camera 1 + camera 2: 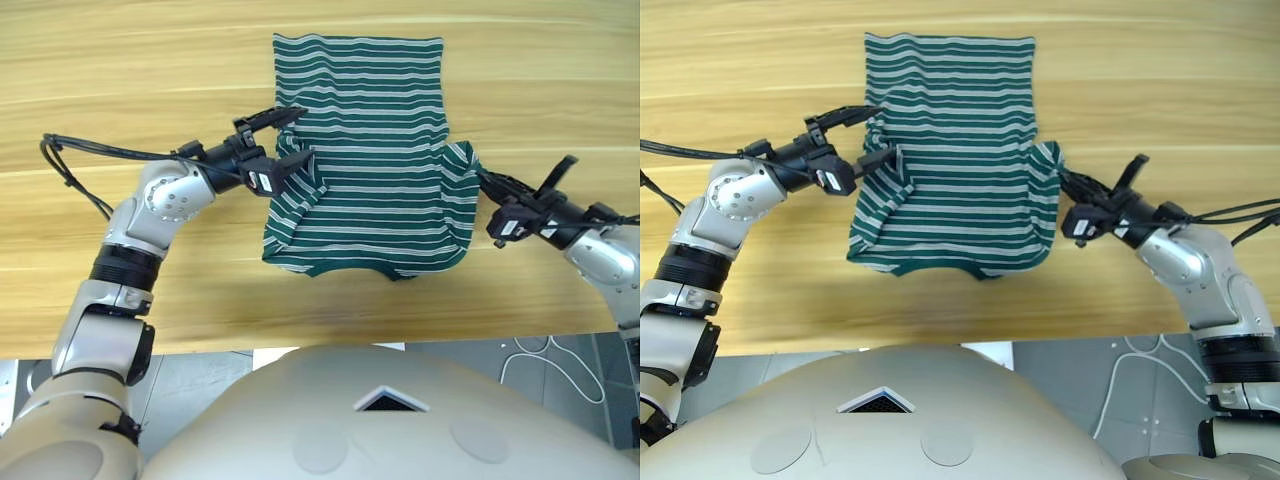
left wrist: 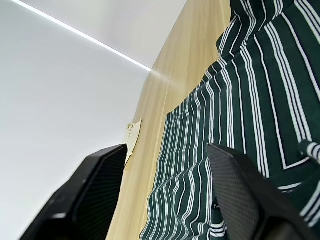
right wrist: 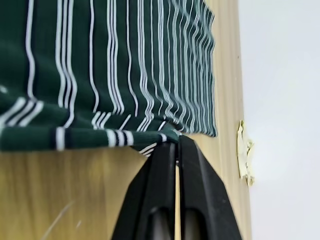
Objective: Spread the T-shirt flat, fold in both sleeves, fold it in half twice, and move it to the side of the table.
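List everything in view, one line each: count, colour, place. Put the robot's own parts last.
green-and-white striped T-shirt: one, dark green with white stripes, lying mid-table, left sleeve folded in.
light wooden table: one, pale wood, under the shirt.
white cable: one, white, on the grey floor past the table's near edge.
left gripper: one, black, open over the shirt's left edge.
right gripper: one, black, shut on the shirt's right sleeve.

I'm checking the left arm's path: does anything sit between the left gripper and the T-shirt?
Nothing visible stands between them. The left gripper is open right at the left edge of the T-shirt, with the striped fabric directly ahead of its fingers.
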